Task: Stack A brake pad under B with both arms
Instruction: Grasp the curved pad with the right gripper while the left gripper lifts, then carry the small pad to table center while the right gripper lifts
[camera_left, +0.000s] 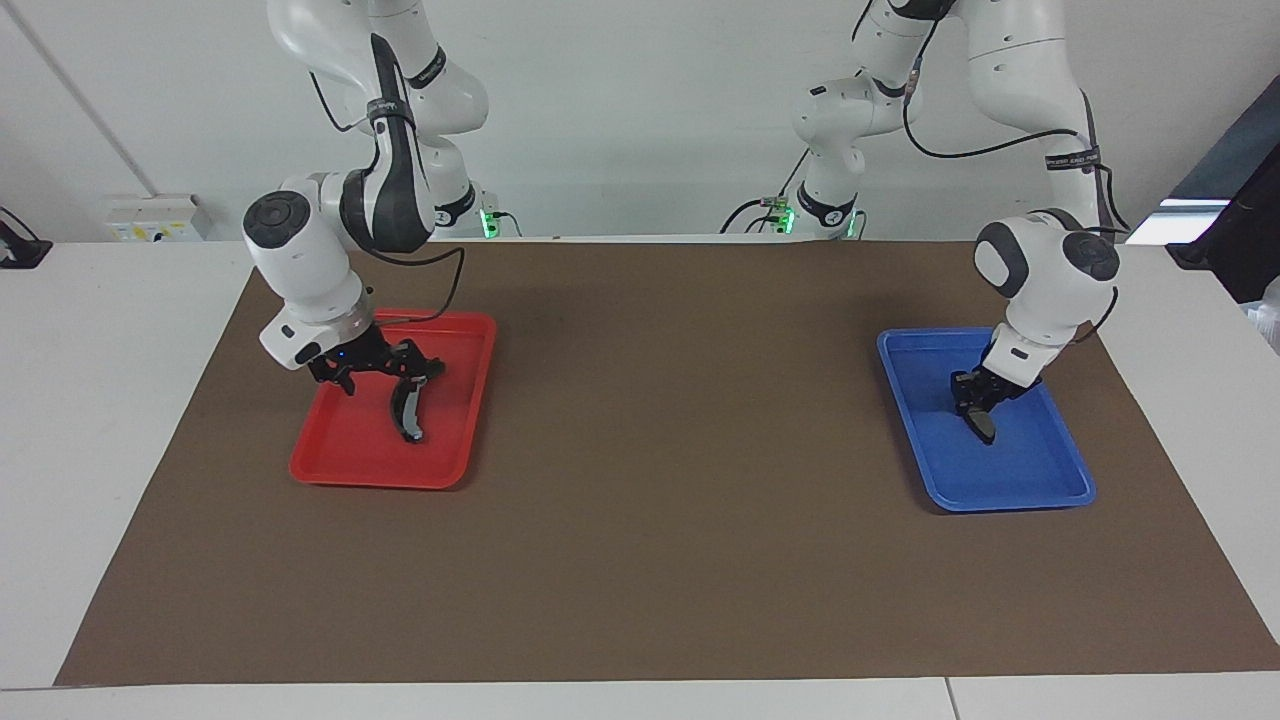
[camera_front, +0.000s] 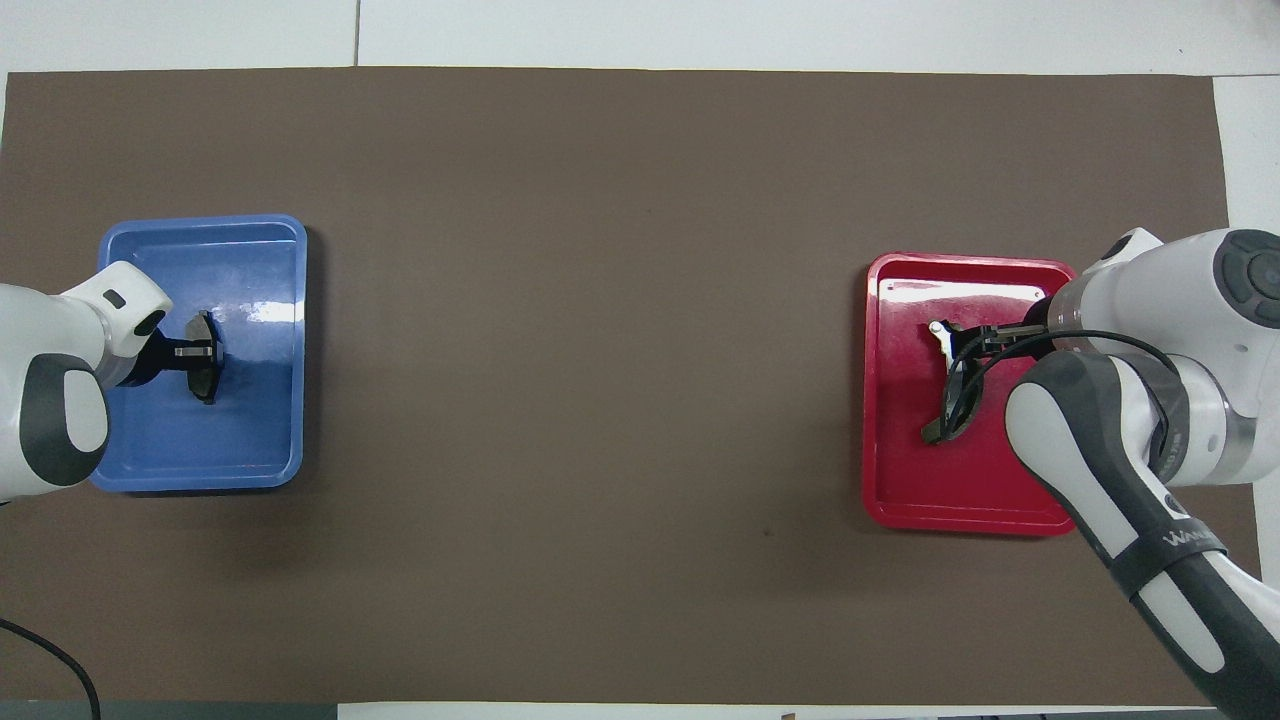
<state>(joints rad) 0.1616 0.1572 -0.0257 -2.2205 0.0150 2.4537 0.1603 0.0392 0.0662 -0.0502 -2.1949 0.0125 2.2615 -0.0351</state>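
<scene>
left pincer (camera_left: 975, 398) clenched on a brake pad (camera_left: 982, 423) in blue tray (camera_left: 1040, 480); right pincer (camera_left: 385, 372) spread over b (camera_left: 408, 412) in red tray (camera_left: 340, 455).

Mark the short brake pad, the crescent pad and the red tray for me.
Short brake pad (camera_left: 983, 424), facing view, its exposed lower end.
Crescent pad (camera_left: 408, 412), facing view, its lower half.
Red tray (camera_left: 345, 452), facing view, bare floor.
</scene>
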